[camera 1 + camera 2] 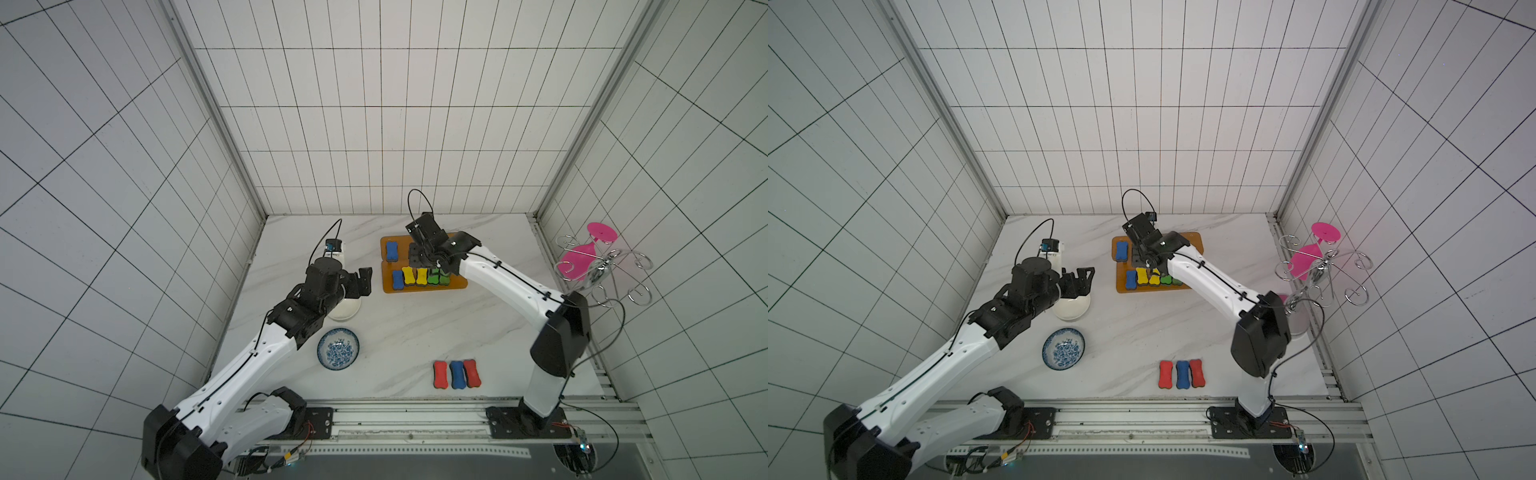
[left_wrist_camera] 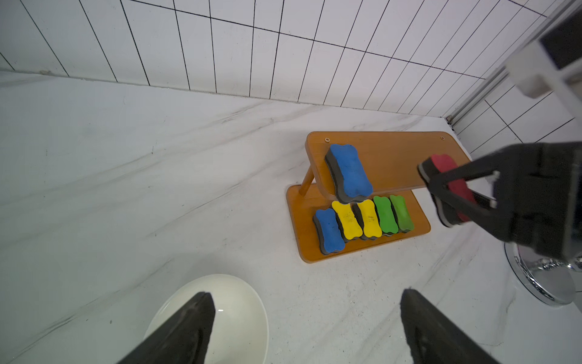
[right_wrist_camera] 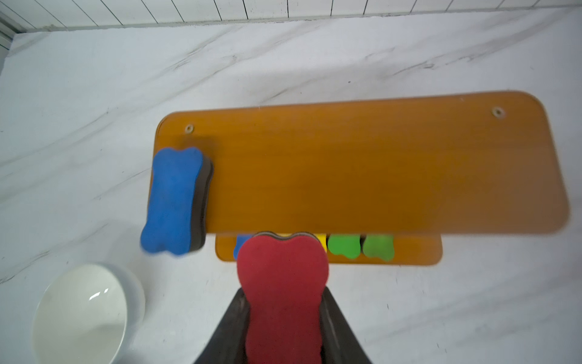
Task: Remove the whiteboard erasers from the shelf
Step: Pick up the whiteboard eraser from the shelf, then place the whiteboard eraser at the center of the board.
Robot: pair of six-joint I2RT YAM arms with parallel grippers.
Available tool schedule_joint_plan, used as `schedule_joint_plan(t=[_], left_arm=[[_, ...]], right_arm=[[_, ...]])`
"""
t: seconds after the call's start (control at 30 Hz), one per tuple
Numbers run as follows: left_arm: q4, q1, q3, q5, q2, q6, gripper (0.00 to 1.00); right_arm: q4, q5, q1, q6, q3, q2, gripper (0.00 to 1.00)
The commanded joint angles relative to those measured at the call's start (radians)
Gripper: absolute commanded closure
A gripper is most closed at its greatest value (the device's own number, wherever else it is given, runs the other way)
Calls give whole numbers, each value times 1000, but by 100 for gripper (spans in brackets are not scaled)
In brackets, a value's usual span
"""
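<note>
In both top views the right gripper hangs over the orange two-tier shelf at the back of the marble table. Its body hides what it grips and part of the upper tier. One blue eraser lies at that tier's left end. On the lower tier five erasers, one blue, two yellow and two green, stand side by side, the last green one partly under the arm. Another three erasers, red, blue and red, lie touching near the table's front edge, well apart from the shelf. The left gripper hovers, jaws wide and empty, over the edge of a white bowl half covered by its arm.

The left wrist view settles the grip: the right gripper pinches a red eraser by its sides at the upper tier's front edge. Whether it touches the board cannot be told. The erasers are bone-shaped, with bright foam tops and dark felt undersides.

The right wrist view is blurred. The red eraser fills the gap between the jaws, its near end cut off by the frame. The upper tier hides most of the lower row.
</note>
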Motion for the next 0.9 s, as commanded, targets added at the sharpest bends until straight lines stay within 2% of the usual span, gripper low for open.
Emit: schedule_joint_plan(t=[0.0, 0.17, 0.33, 0.5, 0.87], left_arm=[[-20, -7, -27, 32, -18, -7, 5], [-49, -52, -10, -41, -28, 0, 5], [-49, -73, -15, -61, -52, 12, 5], [-59, -101, -11, -82, -55, 17, 5], [-70, -111, -7, -99, -62, 15, 5]], right_arm=[[22, 43, 81, 181, -190, -123, 72], [-24, 19, 255, 411, -449, -260, 72], [-28, 16, 404, 592, -559, -236, 72], [-15, 10, 448, 662, -578, -178, 71], [28, -90, 441, 690, -638, -115, 70]])
